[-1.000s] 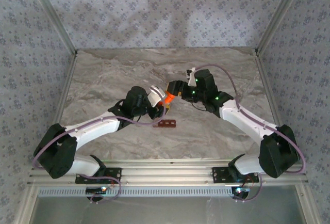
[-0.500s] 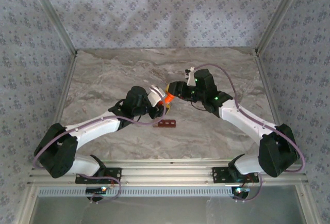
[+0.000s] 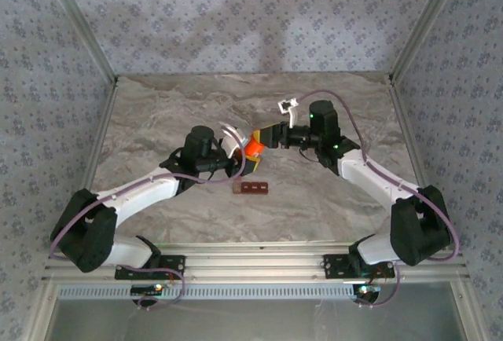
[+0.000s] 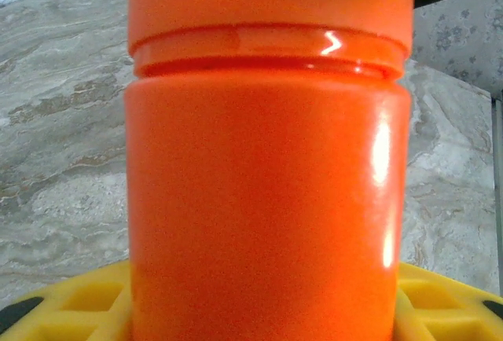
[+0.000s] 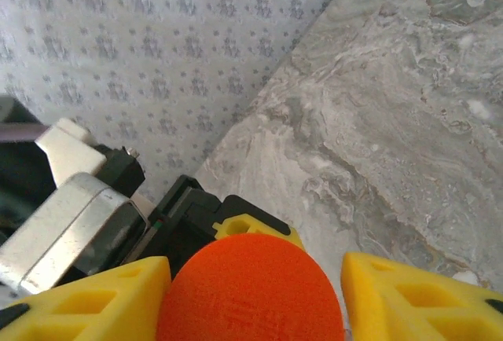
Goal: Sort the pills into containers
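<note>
1. The containers [image 3: 252, 188], a dark strip, lie on the tabletop [image 3: 157, 121] just below frame centre.
2. At centre, the left tool [image 3: 242, 155] clamps the orange bottle [image 3: 253, 150].
3. The right tool [image 3: 267, 136] straddles the cap [image 5: 251, 286]; I cannot tell whether it grips. This looks like the opening step, and the next move calls for a firm twist.

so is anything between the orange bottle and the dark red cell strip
Nothing visible but the left gripper's finger lies between the orange bottle and the cell strip. Its orange cap looks still on, between the right gripper's fingers.
</note>
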Available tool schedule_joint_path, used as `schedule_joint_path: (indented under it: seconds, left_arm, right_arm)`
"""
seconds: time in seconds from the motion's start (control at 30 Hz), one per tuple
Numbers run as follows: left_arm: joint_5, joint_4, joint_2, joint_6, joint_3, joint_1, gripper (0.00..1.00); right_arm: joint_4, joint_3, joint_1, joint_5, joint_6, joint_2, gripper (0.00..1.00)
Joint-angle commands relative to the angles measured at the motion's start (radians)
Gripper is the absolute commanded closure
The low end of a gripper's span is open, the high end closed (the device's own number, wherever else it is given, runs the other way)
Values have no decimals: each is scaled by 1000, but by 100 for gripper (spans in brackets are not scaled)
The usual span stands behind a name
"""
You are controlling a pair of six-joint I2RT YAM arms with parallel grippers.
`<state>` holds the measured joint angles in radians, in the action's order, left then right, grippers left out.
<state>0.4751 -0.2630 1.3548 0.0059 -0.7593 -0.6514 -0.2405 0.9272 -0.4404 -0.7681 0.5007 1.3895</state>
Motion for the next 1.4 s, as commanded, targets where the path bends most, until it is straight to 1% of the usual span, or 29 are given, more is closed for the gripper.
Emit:
schedule_joint_path:
  seconds: [0.0, 0.03, 0.2, 0.3, 0.37, 0.67, 0.87, 1.0, 1.17, 1.3, 1.37]
  left_arm:
    - [-28, -18, -40, 1, -15, 12, 100]
    - [-50, -8, -39, 14, -15, 12, 100]
    - [-143, 41, -26, 81, -22, -4, 100]
    - [-165, 78, -9, 114, -38, -20, 100]
    - [-177, 94, 1, 130, -44, -28, 100]
    - [-191, 98, 29, 144, -60, -59, 100]
    - [-193, 92, 23, 141, -62, -62, 100]
    - [-195, 87, 16, 138, -61, -62, 100]
    - [-198, 72, 15, 134, -57, -62, 100]
    - [-204, 59, 14, 130, -54, -62, 100]
    - [-205, 57, 12, 129, -53, -62, 100]
  right_arm:
    - [-38, -23, 41, 24, 76, -65, 32]
    - [-8, -23, 42, 67, 112, -86, 30]
    - [198, 7, 22, 293, 270, -132, 28]
    - [228, 18, -3, 355, 323, -124, 26]
    - [253, 39, -22, 377, 317, -110, 25]
    - [305, 123, -98, 394, 308, -14, 23]
    - [292, 112, -122, 406, 318, 6, 24]
    - [268, 89, -123, 392, 327, 7, 27]
    - [212, 53, -124, 359, 345, 9, 36]
    - [185, 34, -125, 330, 349, 14, 38]
    - [179, 27, -125, 325, 344, 13, 43]
